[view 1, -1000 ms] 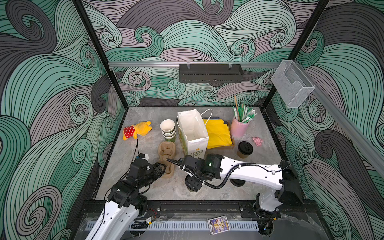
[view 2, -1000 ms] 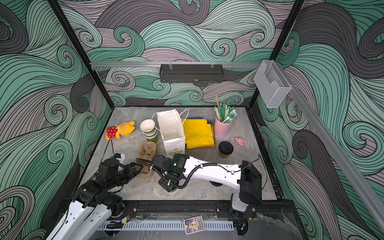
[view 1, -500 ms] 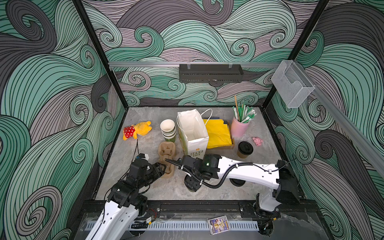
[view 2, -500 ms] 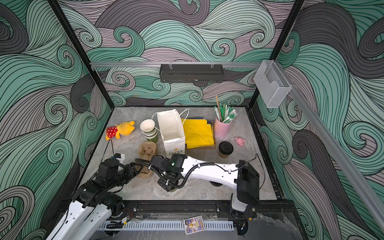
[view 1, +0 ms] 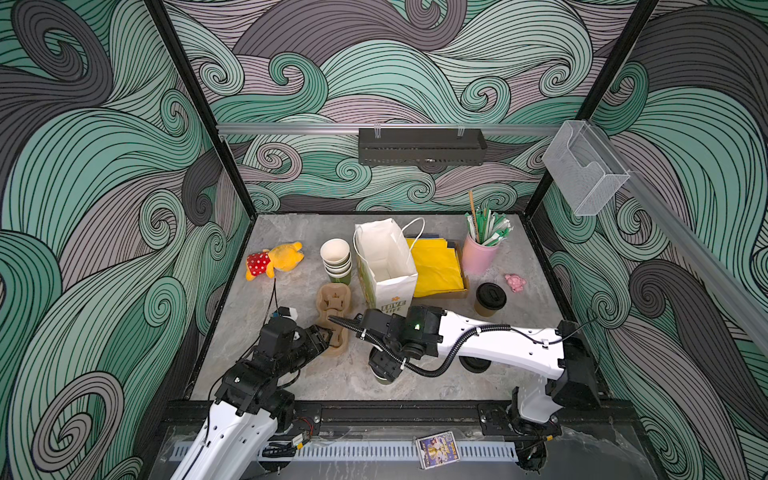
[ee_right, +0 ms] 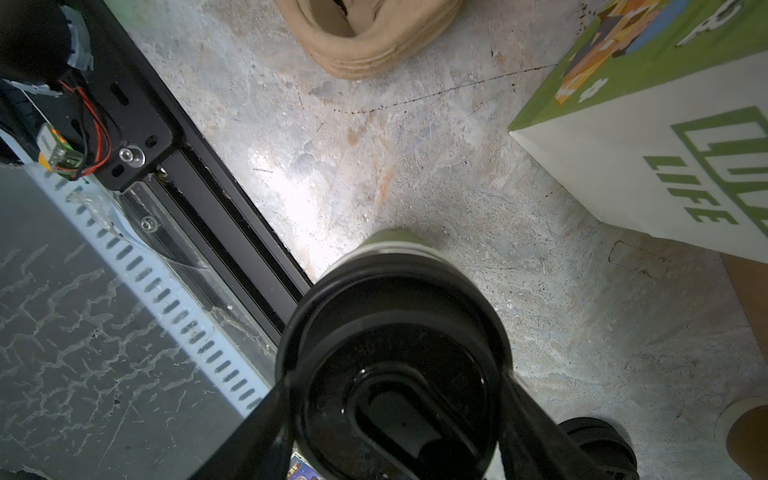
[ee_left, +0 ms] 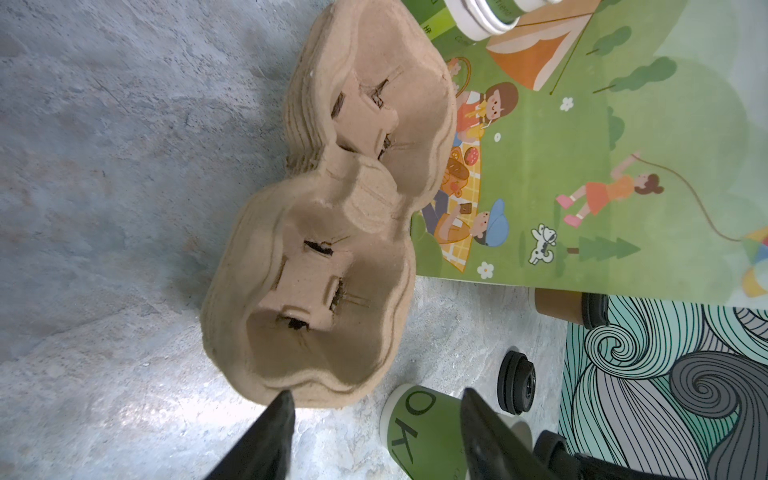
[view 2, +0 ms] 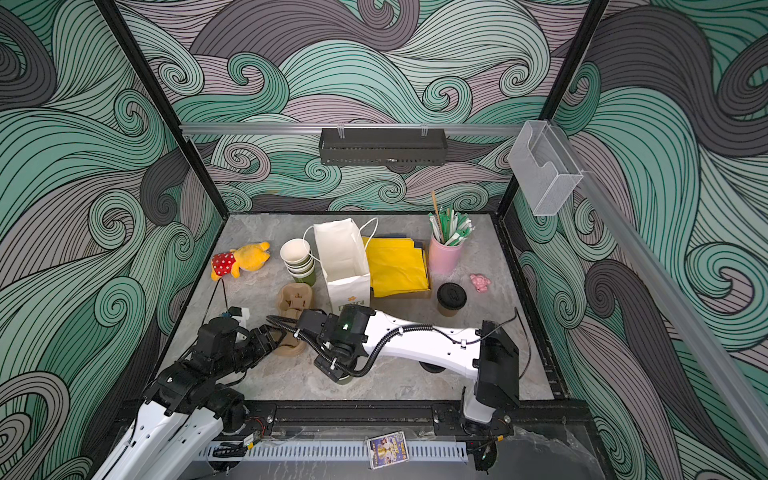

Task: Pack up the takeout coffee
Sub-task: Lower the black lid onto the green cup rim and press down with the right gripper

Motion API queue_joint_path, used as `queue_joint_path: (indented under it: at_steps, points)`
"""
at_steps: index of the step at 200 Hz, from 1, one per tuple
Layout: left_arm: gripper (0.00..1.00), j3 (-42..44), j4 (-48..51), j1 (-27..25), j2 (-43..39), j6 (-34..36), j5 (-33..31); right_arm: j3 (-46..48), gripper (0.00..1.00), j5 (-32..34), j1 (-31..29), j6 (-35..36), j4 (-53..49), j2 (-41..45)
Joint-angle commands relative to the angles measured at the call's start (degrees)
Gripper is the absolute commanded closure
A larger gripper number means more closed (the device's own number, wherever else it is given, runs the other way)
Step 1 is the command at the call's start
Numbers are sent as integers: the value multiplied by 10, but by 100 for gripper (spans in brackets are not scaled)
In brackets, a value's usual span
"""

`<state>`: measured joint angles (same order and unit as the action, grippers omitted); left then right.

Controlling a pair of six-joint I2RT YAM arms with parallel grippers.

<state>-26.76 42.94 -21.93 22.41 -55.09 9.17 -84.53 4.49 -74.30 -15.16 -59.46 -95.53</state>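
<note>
Teal, grey and mauve swirl-printed walls are enclosing a grey marbled floor, black posts are framing the corners, a silver rail is carrying a black shelf, and a clear plastic holder is hanging at the right

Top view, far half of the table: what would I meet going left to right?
Yellow plush toy → stack of nested cups → white paper bag → yellow sheets → pink cup of straws → small pink figure.

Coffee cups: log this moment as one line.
left gripper open at carrier | right gripper part open around green cup lid | brown cup untouched | bag open
</note>
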Motion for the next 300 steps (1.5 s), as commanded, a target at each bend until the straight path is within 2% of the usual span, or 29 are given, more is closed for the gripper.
queue_joint_path:
  at_steps: [1, 182, 300]
  points:
    - [34, -7, 11, -3, 5, 5, -10, 11, 29, 3, -2, -1, -7, -4]
    - [34, -11, 15, -3, 12, 9, -9, 32, 28, -15, -2, 0, 24, -23]
    - [34, 3, -39, -3, 38, 11, 65, 38, 28, -20, -2, 11, 27, -33]
